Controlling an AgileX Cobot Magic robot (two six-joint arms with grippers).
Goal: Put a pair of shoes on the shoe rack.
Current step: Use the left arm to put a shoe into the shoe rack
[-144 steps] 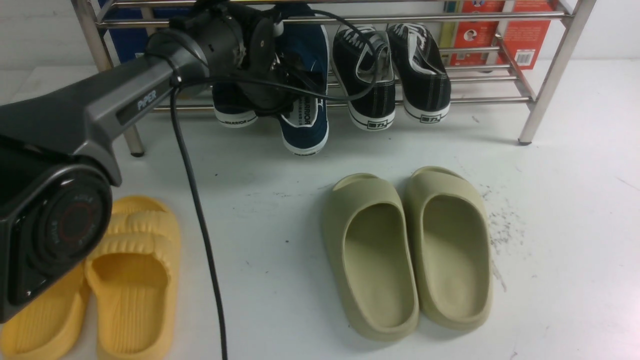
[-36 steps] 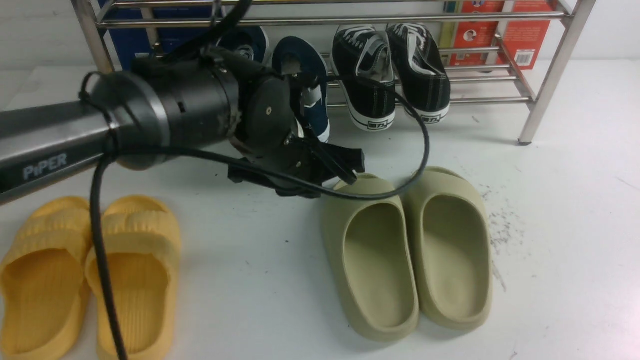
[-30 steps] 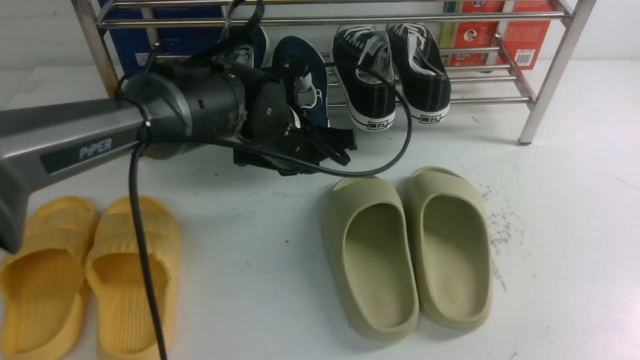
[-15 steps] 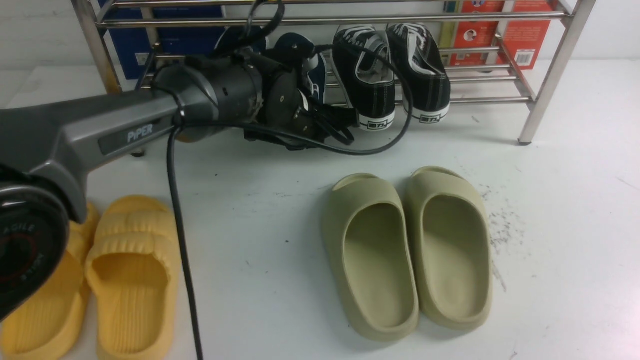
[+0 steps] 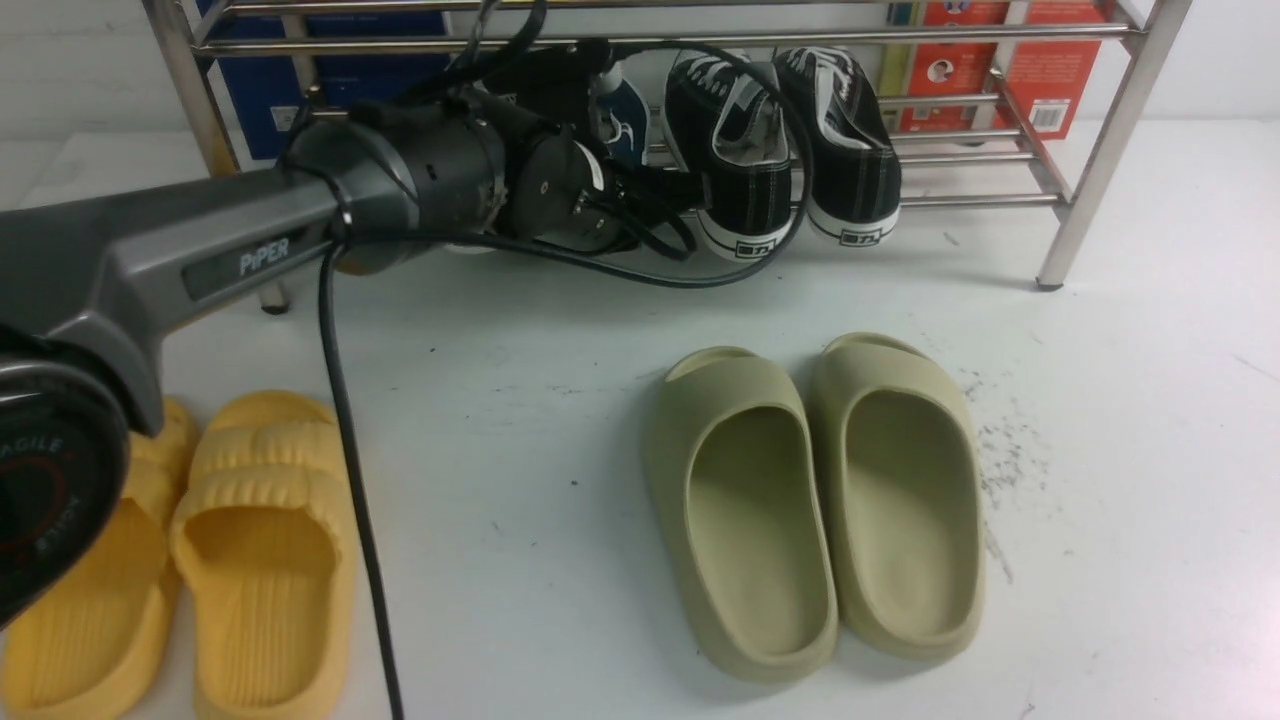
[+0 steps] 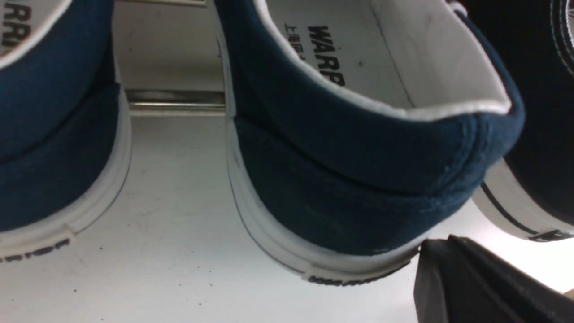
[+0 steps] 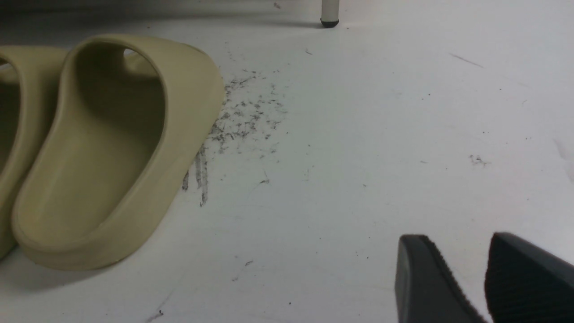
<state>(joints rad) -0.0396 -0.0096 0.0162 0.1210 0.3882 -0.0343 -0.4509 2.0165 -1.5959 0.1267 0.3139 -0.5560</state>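
Spreading across the whole scene is a white table [image 5: 1100, 450], matte and worn, with a patch of dark scuff marks [image 7: 242, 116] and scattered specks beside the olive-green slides [image 5: 815, 500], which lie together near the middle with their toes toward the rack. A pair of yellow slides [image 5: 200, 560] lies at the near left edge. At the far side stands the shoe rack [image 5: 1100, 150], shiny silver tubes on upright legs, and behind it a pale wall [image 5: 80, 60], a blue box [image 5: 330, 80] and a red box [image 5: 1040, 70]. The navy slip-on shoes [image 6: 358, 179] sit side by side on the rack's lower rails, heels jutting out over the table, just left of the black lace-up sneakers [image 5: 790, 150]; in the front view the left arm hides most of them. The left gripper [image 6: 471, 278] is closed with nothing in it and sits right at the heel of the nearer navy shoe; it may be touching the sole, though the close view is too cramped to be sure. The right gripper [image 7: 459, 242] hangs low over bare table, jaws apart and empty.
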